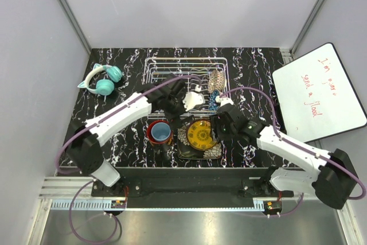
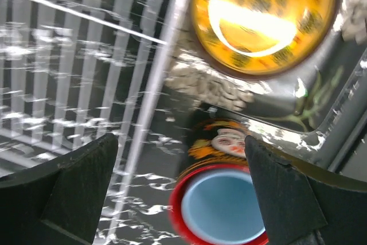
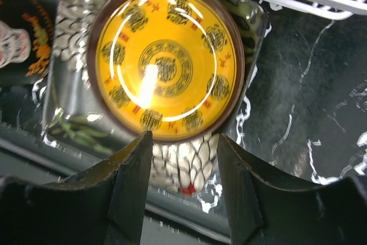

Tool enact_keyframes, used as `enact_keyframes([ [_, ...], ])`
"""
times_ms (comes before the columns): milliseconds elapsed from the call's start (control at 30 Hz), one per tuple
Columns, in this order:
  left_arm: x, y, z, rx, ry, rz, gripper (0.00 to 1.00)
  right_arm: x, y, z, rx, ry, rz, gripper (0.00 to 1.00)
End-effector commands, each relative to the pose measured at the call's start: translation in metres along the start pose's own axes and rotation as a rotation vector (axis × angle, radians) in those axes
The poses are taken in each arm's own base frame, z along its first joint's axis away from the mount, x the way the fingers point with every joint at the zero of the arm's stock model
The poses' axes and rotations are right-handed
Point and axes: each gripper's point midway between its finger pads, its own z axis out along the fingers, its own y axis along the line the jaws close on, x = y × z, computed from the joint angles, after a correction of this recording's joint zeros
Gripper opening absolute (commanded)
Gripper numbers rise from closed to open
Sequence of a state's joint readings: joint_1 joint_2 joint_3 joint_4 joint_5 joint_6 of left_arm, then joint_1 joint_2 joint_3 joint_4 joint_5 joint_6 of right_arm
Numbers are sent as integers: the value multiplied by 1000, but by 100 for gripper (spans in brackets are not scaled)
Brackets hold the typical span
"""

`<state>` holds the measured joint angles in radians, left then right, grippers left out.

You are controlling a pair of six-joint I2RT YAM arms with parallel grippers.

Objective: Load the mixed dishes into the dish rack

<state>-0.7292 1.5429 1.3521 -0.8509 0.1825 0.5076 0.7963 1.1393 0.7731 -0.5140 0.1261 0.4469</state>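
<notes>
Reading partly "send a flood", whiteboard [image 1: 319,93], right of dish rack [image 1: 166,70]

Dishes and rack framed between the parted fingers of the left gripper [image 2: 179,147].

Two dark fingers [image 2: 80,193] are seen at the lower corners, spread wide with nothing gripped between them. The white wire dish rack [image 2: 166,55] is shown at the left over the marbled black table [image 2: 143,205]. The mustard-yellow plate [image 2: 264,15] is seen lying on the black square plate [image 2: 309,96]. Below it, the light blue cup [image 2: 226,205] is nested inside the red-lined dark mug [image 2: 223,142].
</notes>
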Motion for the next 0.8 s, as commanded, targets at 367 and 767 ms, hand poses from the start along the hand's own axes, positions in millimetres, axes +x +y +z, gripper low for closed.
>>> enact_keyframes([
  [367, -11, -4, 52, -30, -35, 13, 96, 0, -13, 51, 22, -82, 150, 56],
  [767, 13, -8, 92, -40, 8, 98, 96, -8, -26, 51, 16, -110, 212, 54],
])
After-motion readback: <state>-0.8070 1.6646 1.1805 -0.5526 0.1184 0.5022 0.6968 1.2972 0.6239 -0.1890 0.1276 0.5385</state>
